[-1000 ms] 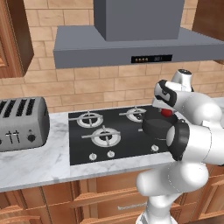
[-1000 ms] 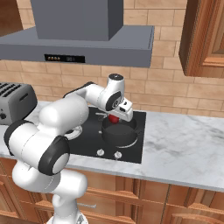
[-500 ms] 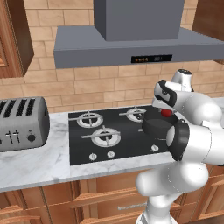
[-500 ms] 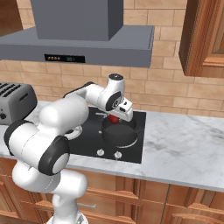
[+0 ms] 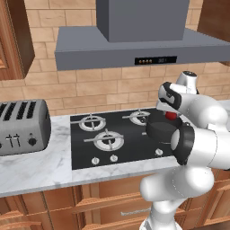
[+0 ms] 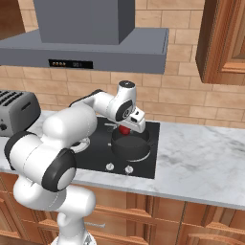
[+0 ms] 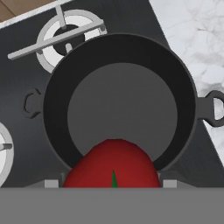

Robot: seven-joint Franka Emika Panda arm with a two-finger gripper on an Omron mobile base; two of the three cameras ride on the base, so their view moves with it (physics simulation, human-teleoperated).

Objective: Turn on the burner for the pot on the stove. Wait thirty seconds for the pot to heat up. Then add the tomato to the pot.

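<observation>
Holding one tomato (image 7: pixel 111 168) in my end effector (image 6: pixel 125 129), I am hovering above one pot (image 7: pixel 120 103) on the stove (image 5: pixel 85 150) (three burners showing). One toaster (image 5: pixel 20 126) is sitting well apart on the table (image 6: pixel 201 162).

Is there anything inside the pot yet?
No, in the hand view the pot shows a bare dark floor, and the tomato sits above it in the gripper.
</observation>
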